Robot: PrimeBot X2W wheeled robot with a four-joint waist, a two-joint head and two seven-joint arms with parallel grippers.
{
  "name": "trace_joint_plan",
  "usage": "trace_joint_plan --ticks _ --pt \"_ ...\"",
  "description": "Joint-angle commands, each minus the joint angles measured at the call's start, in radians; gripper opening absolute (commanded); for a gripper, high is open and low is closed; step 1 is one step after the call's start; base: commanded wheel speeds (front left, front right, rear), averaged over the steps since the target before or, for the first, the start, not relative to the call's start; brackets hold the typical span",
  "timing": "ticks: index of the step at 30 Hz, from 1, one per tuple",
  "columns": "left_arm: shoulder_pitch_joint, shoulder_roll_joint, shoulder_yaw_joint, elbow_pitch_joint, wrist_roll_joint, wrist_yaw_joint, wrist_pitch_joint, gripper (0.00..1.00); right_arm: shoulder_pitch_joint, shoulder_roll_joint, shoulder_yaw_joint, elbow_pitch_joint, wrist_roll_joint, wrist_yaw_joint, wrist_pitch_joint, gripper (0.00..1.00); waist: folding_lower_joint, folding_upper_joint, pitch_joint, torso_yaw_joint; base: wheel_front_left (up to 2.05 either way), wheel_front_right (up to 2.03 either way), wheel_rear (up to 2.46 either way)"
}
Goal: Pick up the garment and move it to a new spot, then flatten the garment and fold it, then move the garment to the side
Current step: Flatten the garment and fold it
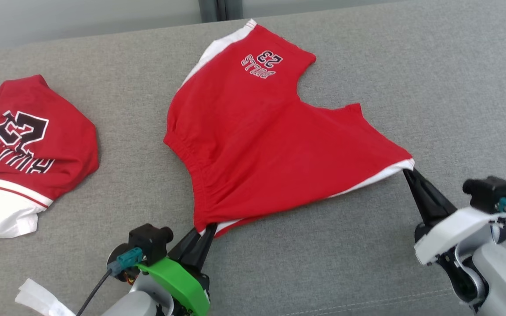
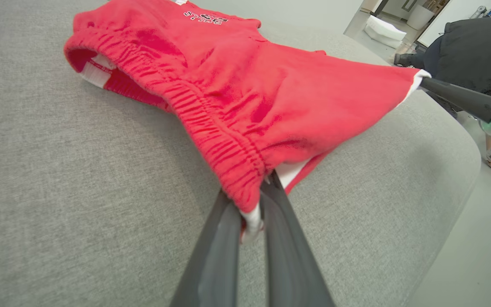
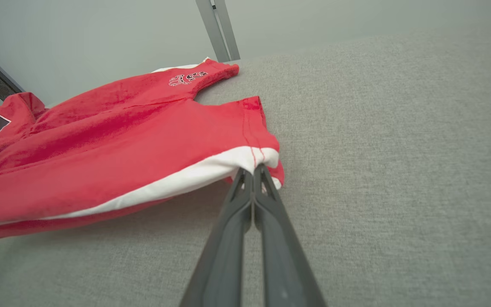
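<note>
Nearest me, my left claw (image 1: pixel 207 230) is clamped tight on the elastic waistband corner of the red shorts (image 1: pixel 262 145), with a bit of white cloth squeezed between its fingers (image 2: pixel 224 256). A white scrap (image 1: pixel 37 298) lies just beside that arm. At the far left, a crumpled red-and-white jersey (image 1: pixel 33 153) lies on the grey fabric bench (image 1: pixel 433 74), well apart from the shorts. The shorts are spread across the middle of the bench, their "BULLS 23" print at the far end, and the near edge is pulled taut between my two claws. On the right, my right claw (image 1: pixel 408 172) is closed on the white-striped hem corner of one leg.
</note>
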Motion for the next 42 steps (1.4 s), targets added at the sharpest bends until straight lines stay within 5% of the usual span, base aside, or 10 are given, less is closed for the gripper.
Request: trace_joint_plan --ticks 1,10,17,29,42 --pt "0.023 0.017 -0.001 -0.012 0.007 0.009 -0.003 0.0 0.045 0.0 -0.02 -0.019 -0.004 0.0 -0.003 0.0 0.0001 0.0 -0.032 0.022 0.0 0.0 0.0" --pt "0.107 0.077 -0.023 -0.092 0.024 0.04 0.013 0.0 0.328 0.046 -0.194 -0.172 -0.047 -0.001 0.031 0.0 0.0001 0.0 -0.054 0.042 0.0 0.0 0.0" --pt "0.08 0.059 -0.04 -0.129 0.03 0.038 0.032 0.0 0.315 0.085 -0.314 -0.253 -0.103 -0.001 0.095 0.0 0.0001 0.0 -0.038 0.047 0.0 0.0 0.0" --pt "-0.077 0.012 -0.028 -0.153 0.053 0.005 0.046 0.0 -0.063 0.033 -0.284 -0.207 -0.172 -0.001 0.2 0.0 0.0001 0.0 0.033 0.129 0.0 0.0 0.0" --pt "-0.295 -0.154 0.027 0.015 -0.058 -0.07 0.06 0.0 -0.601 0.083 -0.157 0.25 -0.231 0.0 0.268 0.0 0.0001 0.0 0.18 0.273 0.0 0.0 0.0"
